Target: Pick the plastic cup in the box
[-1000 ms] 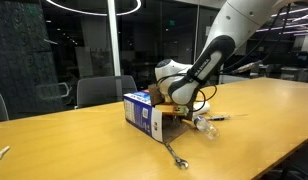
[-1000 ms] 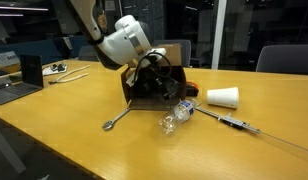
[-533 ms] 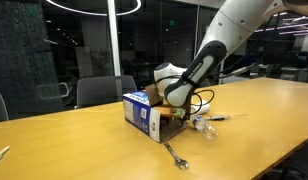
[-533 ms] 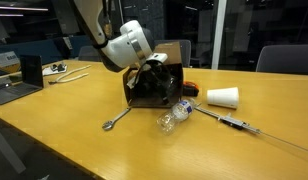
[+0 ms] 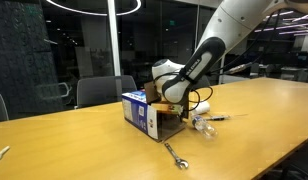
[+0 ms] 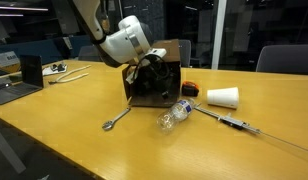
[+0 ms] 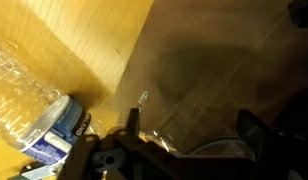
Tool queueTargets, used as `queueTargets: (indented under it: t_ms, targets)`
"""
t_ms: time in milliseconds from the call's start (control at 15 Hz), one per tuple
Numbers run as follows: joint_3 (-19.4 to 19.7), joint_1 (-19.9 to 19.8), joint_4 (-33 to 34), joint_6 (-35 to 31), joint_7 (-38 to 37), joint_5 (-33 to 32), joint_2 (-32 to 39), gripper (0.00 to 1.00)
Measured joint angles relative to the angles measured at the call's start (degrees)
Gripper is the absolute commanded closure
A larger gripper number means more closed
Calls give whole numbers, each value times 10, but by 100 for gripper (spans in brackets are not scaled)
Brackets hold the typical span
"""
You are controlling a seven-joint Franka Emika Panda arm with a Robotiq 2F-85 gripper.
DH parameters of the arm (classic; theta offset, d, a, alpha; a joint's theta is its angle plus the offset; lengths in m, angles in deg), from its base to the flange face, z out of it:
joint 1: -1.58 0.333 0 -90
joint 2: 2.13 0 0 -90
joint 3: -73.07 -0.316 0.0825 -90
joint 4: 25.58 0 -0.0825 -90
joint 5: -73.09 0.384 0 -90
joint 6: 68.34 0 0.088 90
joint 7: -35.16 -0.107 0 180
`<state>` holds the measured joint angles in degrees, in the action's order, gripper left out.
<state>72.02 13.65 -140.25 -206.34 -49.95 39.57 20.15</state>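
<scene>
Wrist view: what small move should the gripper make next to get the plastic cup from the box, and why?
Probably close the gripper. Its fingers stand apart inside the box, and a faint clear shape, likely the plastic cup, seems to sit between them, though the dim picture leaves that unsure.

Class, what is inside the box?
The gripper reaches into the box. In the wrist view, a faint clear cup shows between its fingers against brown cardboard. From outside, the arm and dark interior hide the rest.

dim room, blurry warm wrist view
</scene>
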Motion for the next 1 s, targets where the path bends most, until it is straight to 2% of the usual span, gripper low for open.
queueTargets:
  t_ms: [400,733,1000]
  targets:
    - [-47,0,1,76,213,159,-64,0]
    - [-88,2,-3,199,375,283,-121,0]
    - [-98,3,-36,299,498,346,-174,0]
